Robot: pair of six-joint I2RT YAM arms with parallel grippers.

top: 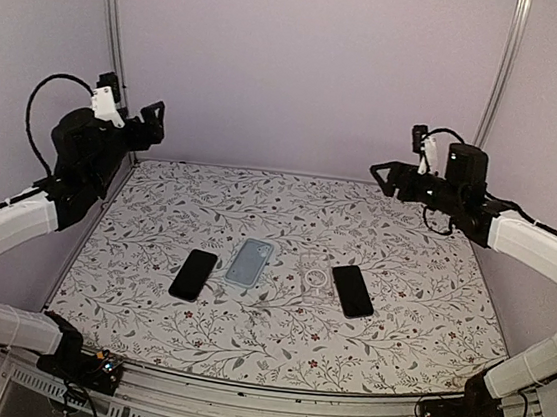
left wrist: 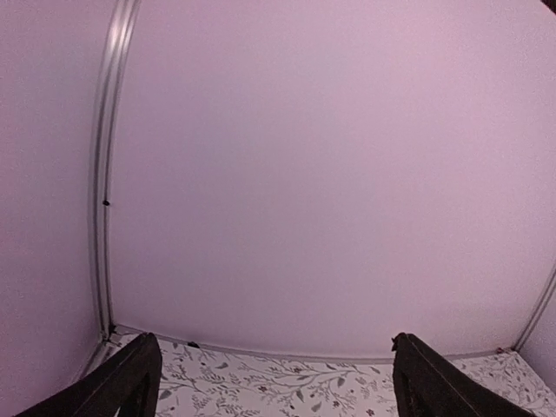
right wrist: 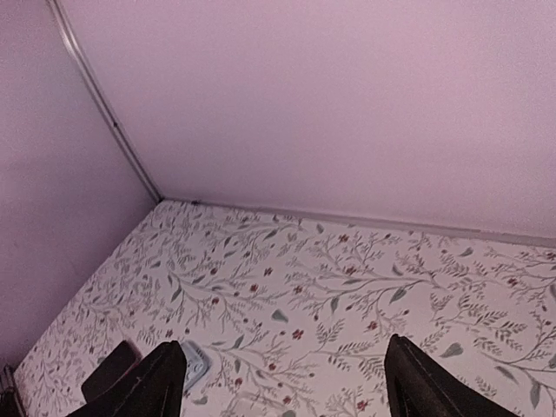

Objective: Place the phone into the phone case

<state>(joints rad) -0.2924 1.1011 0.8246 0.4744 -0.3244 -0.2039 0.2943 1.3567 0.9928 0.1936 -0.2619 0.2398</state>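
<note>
The left gripper [top: 154,121] hangs high at the back-left, jaws spread, holding nothing. On the table [top: 426,326] lie in a row a black phone [top: 193,274], the pale case [top: 249,263] just beside it, and further right a second phone [top: 353,290]. The case looks empty. The right gripper [top: 381,173] is raised too, spread and empty. To start well, one arm should descend on a phone and pinch across its long edges while the other steadies the case.
</note>
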